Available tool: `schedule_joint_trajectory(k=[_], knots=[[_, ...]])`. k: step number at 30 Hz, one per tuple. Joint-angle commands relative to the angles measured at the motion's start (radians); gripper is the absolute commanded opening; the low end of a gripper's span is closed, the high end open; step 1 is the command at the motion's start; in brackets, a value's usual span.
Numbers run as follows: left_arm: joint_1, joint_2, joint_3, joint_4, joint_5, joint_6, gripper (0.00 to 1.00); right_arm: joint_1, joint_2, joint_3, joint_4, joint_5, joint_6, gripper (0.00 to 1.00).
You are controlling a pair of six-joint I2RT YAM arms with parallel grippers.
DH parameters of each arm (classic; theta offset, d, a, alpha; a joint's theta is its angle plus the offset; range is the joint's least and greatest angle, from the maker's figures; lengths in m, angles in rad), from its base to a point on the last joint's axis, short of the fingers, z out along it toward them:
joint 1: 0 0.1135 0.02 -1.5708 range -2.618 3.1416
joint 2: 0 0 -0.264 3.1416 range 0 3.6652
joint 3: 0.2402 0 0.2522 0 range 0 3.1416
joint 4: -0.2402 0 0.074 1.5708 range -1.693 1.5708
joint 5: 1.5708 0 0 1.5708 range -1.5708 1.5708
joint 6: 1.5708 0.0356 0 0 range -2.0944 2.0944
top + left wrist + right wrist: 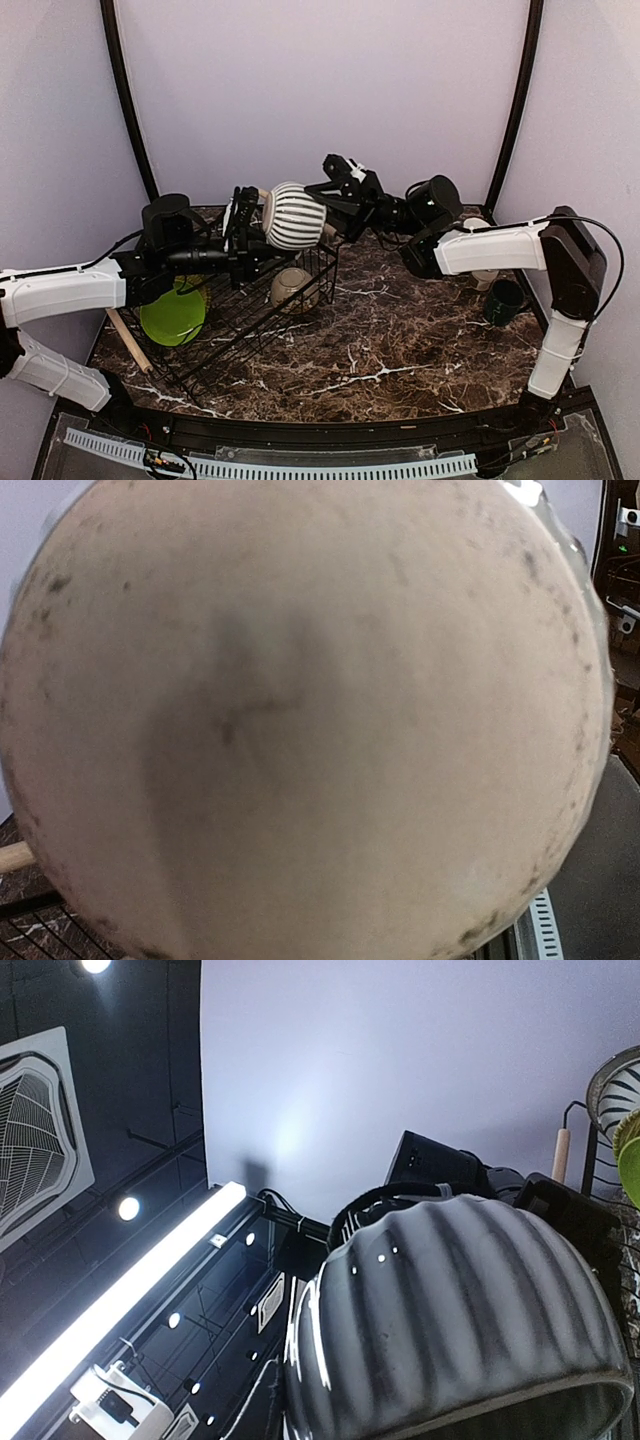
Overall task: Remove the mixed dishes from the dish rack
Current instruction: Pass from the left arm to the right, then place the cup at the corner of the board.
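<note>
A black-and-white striped mug (295,215) hangs in the air above the dish rack (235,330), its cream base turned left. My left gripper (250,218) is shut at its underside, by the base. The mug's cream base (300,710) fills the left wrist view and hides the fingers. My right gripper (330,205) is closed against the mug's right end. The ribbed side (470,1310) sits right at the jaws in the right wrist view. A lime green plate (172,312) stands in the rack and a cream bowl (292,288) lies at its right end.
A dark teal mug (503,300) stands on the marble table at the right, with a pale cup (485,277) behind it, partly hidden by my right arm. A wooden rod handle (128,340) runs along the rack's left end. Purple walls close the back and sides.
</note>
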Motion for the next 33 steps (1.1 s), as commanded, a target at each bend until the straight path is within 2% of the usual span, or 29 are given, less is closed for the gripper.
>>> schedule_joint_trajectory(k=[1, 3, 4, 5, 6, 8, 10, 15, 18, 20, 22, 23, 24, 25, 27, 29, 31, 33], knots=[[-0.007, -0.004, 0.003, 0.025, -0.019, -0.046, 0.02, -0.008, -0.019, 0.027, 0.144, 0.004, -0.072, 0.00], [-0.007, -0.003, 0.008, 0.004, -0.067, -0.072, 0.18, -0.015, -0.035, 0.030, 0.129, 0.007, -0.103, 0.00], [-0.007, -0.004, 0.011, -0.003, -0.091, -0.088, 0.36, -0.020, -0.043, 0.030, 0.125, 0.009, -0.119, 0.00], [-0.007, -0.005, 0.013, -0.016, -0.097, -0.092, 0.44, -0.025, -0.052, 0.027, 0.118, 0.012, -0.132, 0.00], [-0.006, -0.007, 0.012, -0.021, -0.102, -0.099, 0.58, -0.031, -0.062, 0.024, 0.109, 0.015, -0.146, 0.00], [-0.007, -0.013, 0.006, -0.030, -0.105, -0.107, 0.71, -0.046, -0.080, 0.015, 0.098, 0.017, -0.172, 0.00], [-0.007, -0.029, -0.006, -0.036, -0.102, -0.109, 0.77, -0.060, -0.104, 0.002, 0.070, 0.014, -0.203, 0.00], [-0.007, -0.083, -0.045, -0.051, -0.122, -0.102, 0.83, -0.106, -0.205, -0.051, -0.093, -0.016, -0.348, 0.00], [-0.007, -0.124, -0.052, -0.084, -0.141, -0.090, 0.84, -0.146, -0.303, -0.110, -0.262, -0.047, -0.483, 0.00], [-0.006, -0.147, -0.054, -0.097, -0.155, -0.088, 0.84, -0.170, -0.386, -0.132, -0.514, -0.073, -0.669, 0.00], [-0.006, -0.169, -0.056, -0.104, -0.171, -0.085, 0.84, -0.180, -0.479, -0.091, -0.984, 0.013, -1.007, 0.00], [-0.005, -0.175, -0.055, -0.106, -0.181, -0.084, 0.85, -0.171, -0.521, -0.043, -1.245, 0.139, -1.257, 0.00], [-0.005, -0.185, -0.055, -0.110, -0.184, -0.084, 0.85, -0.148, -0.551, 0.002, -1.496, 0.294, -1.419, 0.00], [-0.006, -0.189, -0.054, -0.112, -0.190, -0.084, 0.85, -0.134, -0.574, 0.033, -1.659, 0.441, -1.525, 0.00], [-0.005, -0.197, -0.051, -0.110, -0.191, -0.088, 0.85, -0.124, -0.612, 0.054, -1.894, 0.648, -1.641, 0.00], [-0.004, -0.198, -0.045, -0.104, -0.184, -0.092, 0.85, -0.125, -0.644, 0.049, -2.060, 0.794, -1.699, 0.00], [-0.003, -0.196, -0.039, -0.097, -0.178, -0.097, 0.85, -0.125, -0.669, 0.030, -2.197, 0.867, -1.734, 0.00], [-0.004, -0.193, -0.034, -0.088, -0.172, -0.098, 0.85, -0.125, -0.688, 0.007, -2.279, 0.859, -1.754, 0.00]])
